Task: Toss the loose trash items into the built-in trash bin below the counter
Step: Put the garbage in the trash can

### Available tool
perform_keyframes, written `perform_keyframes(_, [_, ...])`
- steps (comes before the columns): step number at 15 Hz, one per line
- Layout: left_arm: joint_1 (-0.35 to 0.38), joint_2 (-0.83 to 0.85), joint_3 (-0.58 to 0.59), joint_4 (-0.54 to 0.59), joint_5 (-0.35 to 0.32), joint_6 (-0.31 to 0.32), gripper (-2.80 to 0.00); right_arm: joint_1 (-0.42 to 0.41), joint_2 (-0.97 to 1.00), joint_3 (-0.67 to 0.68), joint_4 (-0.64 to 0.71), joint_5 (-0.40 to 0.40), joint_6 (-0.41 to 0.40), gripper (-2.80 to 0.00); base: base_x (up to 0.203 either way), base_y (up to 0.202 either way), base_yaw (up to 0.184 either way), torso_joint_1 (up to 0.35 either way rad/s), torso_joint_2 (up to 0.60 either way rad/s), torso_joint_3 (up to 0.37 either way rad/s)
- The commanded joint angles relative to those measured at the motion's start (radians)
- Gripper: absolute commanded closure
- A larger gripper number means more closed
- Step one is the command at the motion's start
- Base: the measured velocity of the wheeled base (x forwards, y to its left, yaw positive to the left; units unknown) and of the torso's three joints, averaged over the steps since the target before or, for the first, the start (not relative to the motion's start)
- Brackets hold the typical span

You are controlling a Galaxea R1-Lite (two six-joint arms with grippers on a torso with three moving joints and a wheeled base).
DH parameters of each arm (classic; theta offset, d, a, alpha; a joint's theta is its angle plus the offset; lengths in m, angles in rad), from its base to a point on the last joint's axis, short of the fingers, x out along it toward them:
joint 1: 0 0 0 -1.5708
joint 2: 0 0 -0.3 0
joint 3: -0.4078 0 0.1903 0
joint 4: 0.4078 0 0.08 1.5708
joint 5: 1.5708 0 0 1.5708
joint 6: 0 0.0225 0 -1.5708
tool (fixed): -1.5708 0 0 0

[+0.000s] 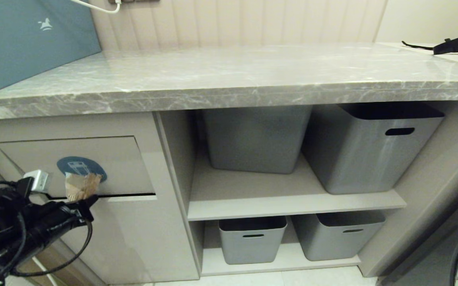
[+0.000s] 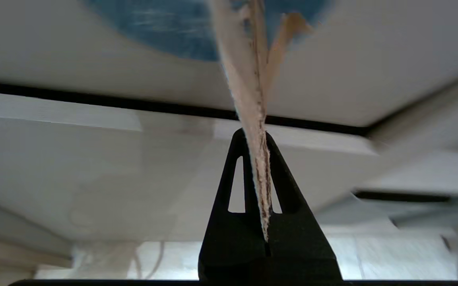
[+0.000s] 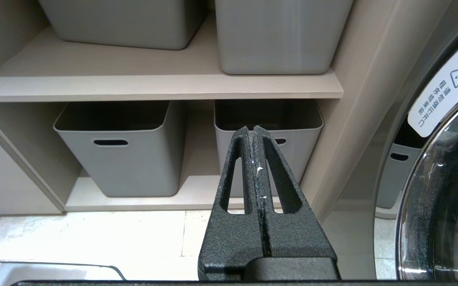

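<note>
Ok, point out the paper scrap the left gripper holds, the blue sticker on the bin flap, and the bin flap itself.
paper scrap point(image 1: 80, 186), head view, middle of the crumpled tan piece.
blue sticker point(image 1: 78, 165), head view, its white bin icon.
bin flap point(image 1: 121, 163), head view, bare panel beside the sticker.

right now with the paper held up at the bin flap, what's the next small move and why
Probably push forward so the paper scrap and the left gripper tilt the flap inward. The fingers are shut on the scrap, which sits against the blue sticker just above the dark slot line, and the flap looks closed. Release only once it is inside. The right gripper is shut and empty.
</note>
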Motion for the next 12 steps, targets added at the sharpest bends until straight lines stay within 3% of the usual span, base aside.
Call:
perform_keyframes(1, [0.023,0.095,-0.028,-0.048,0.017,-0.006,0.00,0.000,0.001,0.000,0.000,0.001,0.000,0.00,0.000,0.000,0.000,0.000,0.00,0.000])
perform_keyframes(7, [0.019,0.227,-0.219,-0.125,0.024,-0.042,0.00,0.000,0.001,0.000,0.000,0.001,0.000,0.00,0.000,0.000,0.000,0.000,0.00,0.000])
perform_keyframes(12, [0.018,0.254,-0.245,-0.126,0.025,-0.054,0.00,0.000,0.001,0.000,0.000,0.001,0.000,0.00,0.000,0.000,0.000,0.000,0.00,0.000])
